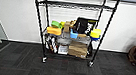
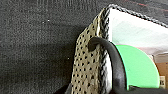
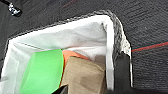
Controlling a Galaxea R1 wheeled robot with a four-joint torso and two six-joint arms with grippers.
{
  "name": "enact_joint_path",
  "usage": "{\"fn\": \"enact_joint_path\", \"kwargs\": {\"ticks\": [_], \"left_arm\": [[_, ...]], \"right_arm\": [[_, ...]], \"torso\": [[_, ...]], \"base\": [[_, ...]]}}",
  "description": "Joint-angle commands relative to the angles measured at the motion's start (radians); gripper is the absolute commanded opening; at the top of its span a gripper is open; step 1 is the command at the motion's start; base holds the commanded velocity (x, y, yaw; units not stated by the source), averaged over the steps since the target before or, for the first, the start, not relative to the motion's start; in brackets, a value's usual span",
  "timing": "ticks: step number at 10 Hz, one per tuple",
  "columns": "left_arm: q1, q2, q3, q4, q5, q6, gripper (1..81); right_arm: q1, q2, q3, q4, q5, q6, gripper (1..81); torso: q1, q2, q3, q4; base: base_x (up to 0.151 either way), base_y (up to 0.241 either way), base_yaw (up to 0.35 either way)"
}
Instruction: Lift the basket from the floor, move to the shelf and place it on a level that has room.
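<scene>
Standing on the floor [image 2: 37,50], the basket [image 2: 87,65] shows cream-and-dark speckled weave and white lining. Inside it: a green object [image 3: 42,72], an orange piece [image 3: 72,54] and a brown paper item [image 3: 82,76]. Left claw: a dark curved finger [image 2: 113,57] hooks over the basket's rim. Right claw: a dark finger [image 3: 122,71] lies against the basket's outer wall; the claw is open. Ahead by the far wall, the shelf [image 1: 71,28]; top visible tier bare, lower tiers crowded, cardboard box [image 1: 77,49] near the bottom.
</scene>
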State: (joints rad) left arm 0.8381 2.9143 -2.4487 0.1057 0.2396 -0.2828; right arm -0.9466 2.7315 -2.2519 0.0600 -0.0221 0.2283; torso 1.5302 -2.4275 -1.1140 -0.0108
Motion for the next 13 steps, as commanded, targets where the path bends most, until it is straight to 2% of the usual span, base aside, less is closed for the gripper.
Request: {"fn": "enact_joint_path", "kwargs": {"ticks": [1,3,6,10,11,13], "left_arm": [[-0.113,-0.012,0.032,-0.055,0.041,-0.001,81.1],[-0.113,-0.042,0.112,-0.119,0.043,0.0,81.1],[-0.112,-0.122,0.253,-0.156,0.035,0.001,81.1],[-0.104,-0.13,0.269,-0.156,0.034,0.002,81.1],[-0.095,-0.13,0.272,-0.155,0.014,0.011,1.0],[-0.093,-0.134,0.297,-0.155,-0.013,0.011,1.0]], "right_arm": [[0.107,-0.017,0.032,0.015,-0.033,0.049,81.1],[0.091,-0.029,0.061,0.015,-0.033,0.066,81.1],[0.079,-0.068,0.146,0.015,-0.029,0.071,81.1],[0.074,-0.069,0.167,0.017,-0.028,0.08,81.1],[0.074,-0.069,0.169,0.017,-0.032,0.08,1.0],[0.08,-0.068,0.178,0.018,-0.033,0.08,1.0]], "torso": [[0.0,0.0,0.0,0.0],[0.0,0.0,0.0,0.0],[0.0,0.0,0.0,0.0],[0.0,0.0,0.0,0.0],[0.0,0.0,0.0,0.0],[0.0,0.0,0.0,0.0]], "base": [[0.0,0.0,0.0],[0.0,0.0,0.0],[0.0,0.0,0.0],[0.0,0.0,0.0],[0.0,0.0,0.0],[0.0,0.0,0.0]]}}
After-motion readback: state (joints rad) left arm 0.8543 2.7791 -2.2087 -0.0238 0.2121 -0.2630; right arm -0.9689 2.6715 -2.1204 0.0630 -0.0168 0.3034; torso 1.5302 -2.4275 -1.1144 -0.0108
